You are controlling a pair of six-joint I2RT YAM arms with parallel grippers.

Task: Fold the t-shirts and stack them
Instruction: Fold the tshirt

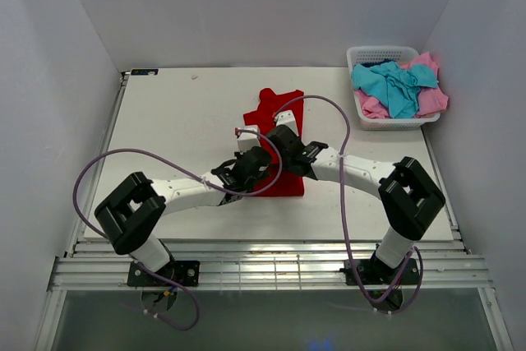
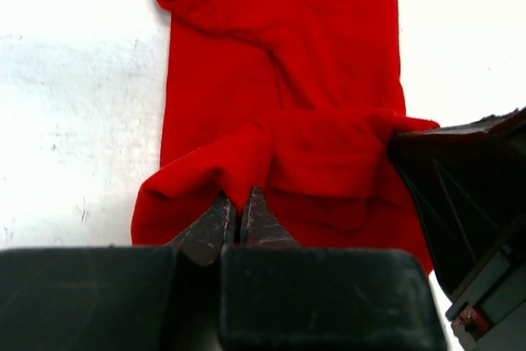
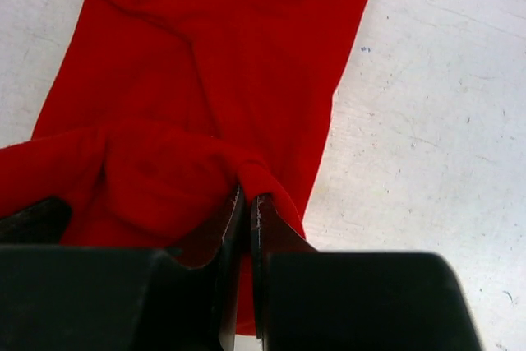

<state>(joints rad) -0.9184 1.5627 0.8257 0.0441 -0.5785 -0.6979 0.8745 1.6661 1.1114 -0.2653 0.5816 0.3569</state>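
With left gripper (image 2: 241,207) and right gripper (image 3: 249,203) each clenched on the red shirt's (image 2: 283,71) near hem, the fold called for carrying both corners forward level and together.

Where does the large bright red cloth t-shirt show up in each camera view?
Top external: large bright red cloth t-shirt, mid-picture, partly hidden.
Left wrist: fills upper centre, near edge pinched by left gripper.
Right wrist: upper left and centre, pinched by right gripper.
Shared landmark: the raised, pinched near edge.
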